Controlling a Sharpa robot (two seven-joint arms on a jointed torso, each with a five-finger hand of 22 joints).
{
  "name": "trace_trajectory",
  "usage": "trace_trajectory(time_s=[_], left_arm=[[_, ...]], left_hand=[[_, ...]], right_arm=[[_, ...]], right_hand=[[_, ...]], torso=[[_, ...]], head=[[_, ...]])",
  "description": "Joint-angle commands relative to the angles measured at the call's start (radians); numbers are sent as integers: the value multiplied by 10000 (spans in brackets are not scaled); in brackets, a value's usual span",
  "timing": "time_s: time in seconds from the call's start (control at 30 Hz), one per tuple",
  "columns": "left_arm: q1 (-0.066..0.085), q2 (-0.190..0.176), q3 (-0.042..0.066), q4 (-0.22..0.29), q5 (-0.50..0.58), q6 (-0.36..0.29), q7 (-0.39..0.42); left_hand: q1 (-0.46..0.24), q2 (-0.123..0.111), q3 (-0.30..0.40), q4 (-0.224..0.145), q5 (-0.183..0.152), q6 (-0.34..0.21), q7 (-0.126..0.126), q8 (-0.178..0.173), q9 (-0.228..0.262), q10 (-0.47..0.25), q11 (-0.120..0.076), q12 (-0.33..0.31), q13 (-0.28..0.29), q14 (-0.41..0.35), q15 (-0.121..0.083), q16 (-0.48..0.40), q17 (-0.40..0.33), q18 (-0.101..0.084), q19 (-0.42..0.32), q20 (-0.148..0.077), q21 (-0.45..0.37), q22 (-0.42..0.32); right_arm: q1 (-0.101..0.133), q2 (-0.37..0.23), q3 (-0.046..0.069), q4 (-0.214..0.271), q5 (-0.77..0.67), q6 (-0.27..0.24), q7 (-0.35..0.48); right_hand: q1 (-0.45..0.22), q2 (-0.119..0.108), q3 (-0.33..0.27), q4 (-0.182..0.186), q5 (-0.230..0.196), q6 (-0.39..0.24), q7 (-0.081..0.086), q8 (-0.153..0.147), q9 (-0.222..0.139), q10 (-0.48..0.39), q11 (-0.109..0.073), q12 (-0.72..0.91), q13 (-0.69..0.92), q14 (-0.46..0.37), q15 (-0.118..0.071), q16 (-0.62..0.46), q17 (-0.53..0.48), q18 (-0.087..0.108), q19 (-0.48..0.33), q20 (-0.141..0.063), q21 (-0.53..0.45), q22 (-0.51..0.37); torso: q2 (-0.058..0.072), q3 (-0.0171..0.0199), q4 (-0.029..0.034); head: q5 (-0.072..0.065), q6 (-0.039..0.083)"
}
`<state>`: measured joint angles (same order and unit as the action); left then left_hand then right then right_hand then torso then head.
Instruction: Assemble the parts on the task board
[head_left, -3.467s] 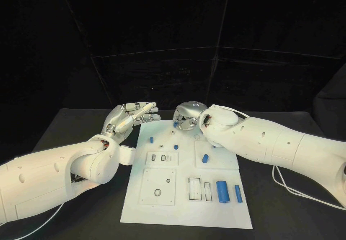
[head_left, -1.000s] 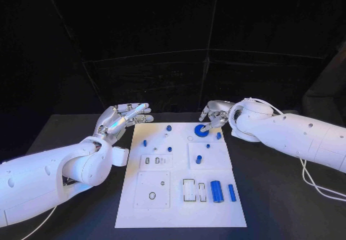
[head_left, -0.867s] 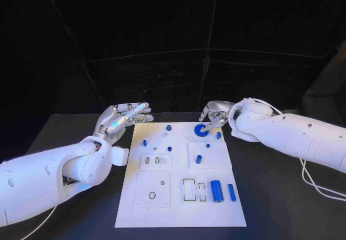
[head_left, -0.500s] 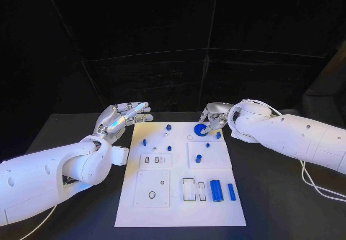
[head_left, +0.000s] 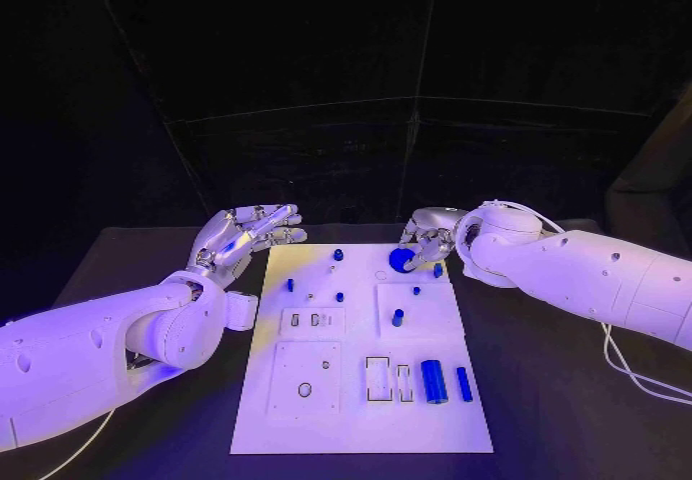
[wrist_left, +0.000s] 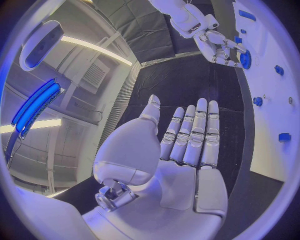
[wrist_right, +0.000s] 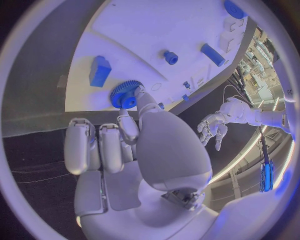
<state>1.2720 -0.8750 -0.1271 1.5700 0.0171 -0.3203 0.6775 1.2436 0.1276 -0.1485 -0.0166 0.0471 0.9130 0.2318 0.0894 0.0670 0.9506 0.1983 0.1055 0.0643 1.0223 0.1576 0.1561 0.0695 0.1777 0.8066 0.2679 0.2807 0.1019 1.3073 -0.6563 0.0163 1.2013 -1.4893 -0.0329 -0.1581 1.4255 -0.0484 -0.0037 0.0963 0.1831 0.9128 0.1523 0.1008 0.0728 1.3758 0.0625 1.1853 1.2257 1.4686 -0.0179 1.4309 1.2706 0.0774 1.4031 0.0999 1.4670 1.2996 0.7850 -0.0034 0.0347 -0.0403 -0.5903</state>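
The right hand (head_left: 427, 238) pinches a blue gear (wrist_right: 125, 94) between thumb and a finger, the other fingers curled beside it, at the far right corner of the task board (head_left: 433, 420). The gear hangs just off the fingertips, close above the white surface; whether it touches cannot be told. To seat it well, I judge the hand should keep the gear's face level with the board, line its bore over the peg or hole beneath the fingertips, lower it straight, and let go only once it sits flat. A small blue block (wrist_right: 99, 70) lies just beside the gear and should not be nudged. The left hand (head_left: 248, 236) hovers off the board's far left edge, palm sideways, fingers straight and apart, holding nothing
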Motion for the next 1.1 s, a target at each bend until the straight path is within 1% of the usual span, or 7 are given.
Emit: trace_trajectory(time_s=[0.03,0.37,0.57,0.73,0.83,0.9,1.1], left_arm=[[16,15,8,0,-39,127,184],[15,37,8,-39,-39,131,180],[15,56,8,-49,-39,130,171],[15,61,8,-47,-39,131,166],[15,47,8,-40,-39,126,161],[15,38,8,-37,-39,121,160],[16,22,8,-26,-39,112,159]], left_hand=[[101,-17,9,-57,38,54,213,-36,-7,68,26,-57,-8,40,-9,-37,-15,67,58,9,-46,-12],[101,-17,9,-57,38,54,213,-36,-7,68,26,-57,-8,40,-9,-37,-15,67,58,9,-46,-12],[101,-17,9,-57,38,54,213,-36,-7,68,26,-57,-8,40,-9,-37,-15,67,58,9,-46,-12],[112,-9,5,-98,38,64,217,-55,-8,78,27,-77,-9,53,-11,-58,-14,67,71,8,-62,-32],[112,-9,5,-98,38,64,217,-55,-8,78,27,-77,-9,53,-11,-58,-14,67,71,8,-62,-32],[112,-9,5,-98,38,64,217,-55,-8,78,27,-77,-9,53,-11,-58,-14,67,71,8,-62,-32],[112,-9,5,-98,38,64,217,-55,-8,78,27,-77,-9,53,-11,-58,-14,67,71,8,-62,-32]], right_arm=[[-11,12,-5,-7,-211,84,29],[-44,35,-6,-53,-505,-25,52],[-69,26,-6,-5,-580,-215,145],[-78,-12,-5,140,-672,-835,245],[-80,-76,-4,379,-800,-1347,197],[-79,-122,-3,547,-853,-1553,145],[-73,-240,1,1172,-1084,-2085,-96]], right_hand=[[157,73,102,-106,-145,161,-6,69,14,117,-24,107,103,466,35,54,28,-207,69,-32,69,31],[529,266,554,-480,-245,343,-1,119,-4,163,-31,242,292,474,22,83,103,-225,112,-49,109,127],[508,458,954,-587,-179,827,-80,285,31,311,-98,495,543,477,-21,93,135,-234,138,-74,134,184],[369,493,1209,-627,-26,1199,-202,383,50,496,-198,818,843,492,-98,120,203,-258,214,-138,184,312],[231,472,1368,-635,177,1325,-248,376,40,553,-243,901,935,498,-139,131,232,-276,267,-182,218,398],[125,434,1496,-643,371,1371,-269,345,23,560,-252,892,948,498,-162,128,233,-284,289,-206,233,434],[-66,359,1637,-622,467,1403,-271,292,2,574,-264,887,971,501,-168,129,246,-299,332,-221,260,506]], torso=[[-3,3,4],[3,5,8],[-3,-3,-1],[-4,-2,5],[7,6,4],[0,0,0],[-13,-6,0]], head=[[-4,-7],[-2,-17],[-10,-53],[-14,-60],[-53,-50],[-59,-87],[-30,-71]])
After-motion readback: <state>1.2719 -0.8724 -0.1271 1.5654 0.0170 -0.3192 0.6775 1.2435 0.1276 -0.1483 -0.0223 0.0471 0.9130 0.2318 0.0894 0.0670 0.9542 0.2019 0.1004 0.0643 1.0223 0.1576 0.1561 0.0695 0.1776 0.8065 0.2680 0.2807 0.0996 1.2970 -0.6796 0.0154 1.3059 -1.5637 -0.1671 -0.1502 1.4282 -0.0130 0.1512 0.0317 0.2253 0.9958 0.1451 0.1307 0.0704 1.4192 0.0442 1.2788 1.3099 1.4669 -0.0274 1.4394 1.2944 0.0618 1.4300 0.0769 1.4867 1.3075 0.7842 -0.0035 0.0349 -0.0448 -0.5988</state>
